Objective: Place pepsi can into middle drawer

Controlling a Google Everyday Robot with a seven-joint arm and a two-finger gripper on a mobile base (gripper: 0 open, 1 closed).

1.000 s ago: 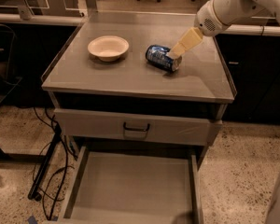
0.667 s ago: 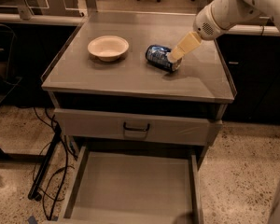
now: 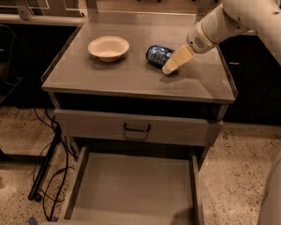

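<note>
The pepsi can (image 3: 157, 56), blue with silver ends, lies on its side on the grey cabinet top (image 3: 131, 78), right of centre. My gripper (image 3: 171, 65), cream-coloured at the end of the white arm (image 3: 234, 13), reaches down from the upper right. Its tip sits right against the can's right-front side, a little above the cabinet top. The middle drawer (image 3: 136, 186) is pulled out below, a wide grey box with a bare floor.
A cream bowl (image 3: 108, 47) stands on the cabinet top left of the can. A closed grey drawer front with a dark handle (image 3: 136, 128) sits above the open drawer. Cables and a stand (image 3: 44, 172) are on the floor at left. Office chairs stand far behind.
My gripper has come down and slightly left, from above the can's right side to just above the cabinet top beside it. The can and bowl have not moved.
</note>
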